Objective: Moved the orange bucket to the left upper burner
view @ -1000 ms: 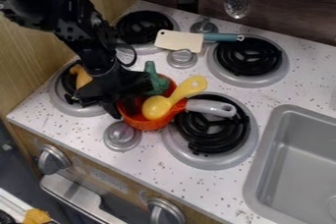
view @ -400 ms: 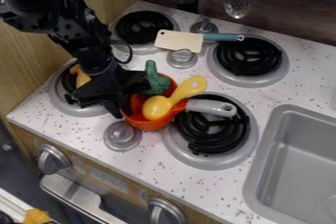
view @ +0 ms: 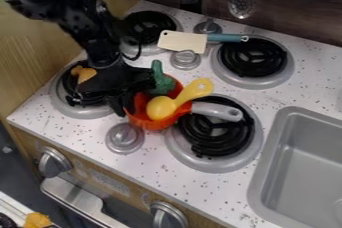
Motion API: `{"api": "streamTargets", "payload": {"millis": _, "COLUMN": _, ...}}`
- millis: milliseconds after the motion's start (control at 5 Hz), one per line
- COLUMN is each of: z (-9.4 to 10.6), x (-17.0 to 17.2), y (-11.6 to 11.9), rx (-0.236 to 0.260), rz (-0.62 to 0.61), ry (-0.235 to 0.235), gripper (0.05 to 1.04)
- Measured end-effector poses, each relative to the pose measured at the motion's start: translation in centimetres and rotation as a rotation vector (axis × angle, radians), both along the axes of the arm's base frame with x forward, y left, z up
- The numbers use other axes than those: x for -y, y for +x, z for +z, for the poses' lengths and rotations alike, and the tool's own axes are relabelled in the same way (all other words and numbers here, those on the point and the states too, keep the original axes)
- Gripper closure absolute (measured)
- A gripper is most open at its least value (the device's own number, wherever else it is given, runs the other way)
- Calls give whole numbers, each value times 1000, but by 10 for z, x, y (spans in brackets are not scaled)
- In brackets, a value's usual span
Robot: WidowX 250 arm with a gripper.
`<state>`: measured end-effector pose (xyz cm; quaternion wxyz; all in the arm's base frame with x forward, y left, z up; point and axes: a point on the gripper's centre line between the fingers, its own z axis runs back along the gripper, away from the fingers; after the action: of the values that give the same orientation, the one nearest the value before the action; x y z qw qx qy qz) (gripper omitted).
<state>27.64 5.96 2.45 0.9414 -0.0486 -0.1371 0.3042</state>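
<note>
Camera view: fixed, high on the counter's [view: 157,168] front side, slanting down.
Back wall [view: 304,14]: faced across the burners [view: 284,70].
Range: fairly near, four burners fit.
Sink [view: 310,157]: cropped at right (front panel [view: 100,181] sneaks in, lower left).

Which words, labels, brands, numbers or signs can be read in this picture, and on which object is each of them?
No text can be read.
Front panel of the stove, between the left knob and the right knob: a patch of pale marks, possibly print, too small to read.
Orange bucket: no writing on its visible part.
</note>
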Motion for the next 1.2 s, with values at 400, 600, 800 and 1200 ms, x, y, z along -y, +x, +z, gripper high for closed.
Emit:
{"api": "streamTargets", "payload": {"millis": 400, "z": 21, "x": 14, "y": 39, "rx": 87, "rz": -55, "ry": -19, "gripper": 1001}}
{"api": "streamTargets", "payload": {"millis": 600, "z": 26, "x": 21, "y": 43, "rx": 70, "rz": -70, "ry": -27, "gripper": 1005}}
{"api": "streamTargets", "payload": {"millis": 800, "z": 33, "x": 19, "y": 49, "rx": 75, "rz": -79, "ry": -17, "gripper": 1005}}
{"api": "streamTargets", "payload": {"millis": 1200, "z": 40, "x": -7, "y": 61, "rx": 95, "rz": -121, "ry": 45, "gripper": 1005}}
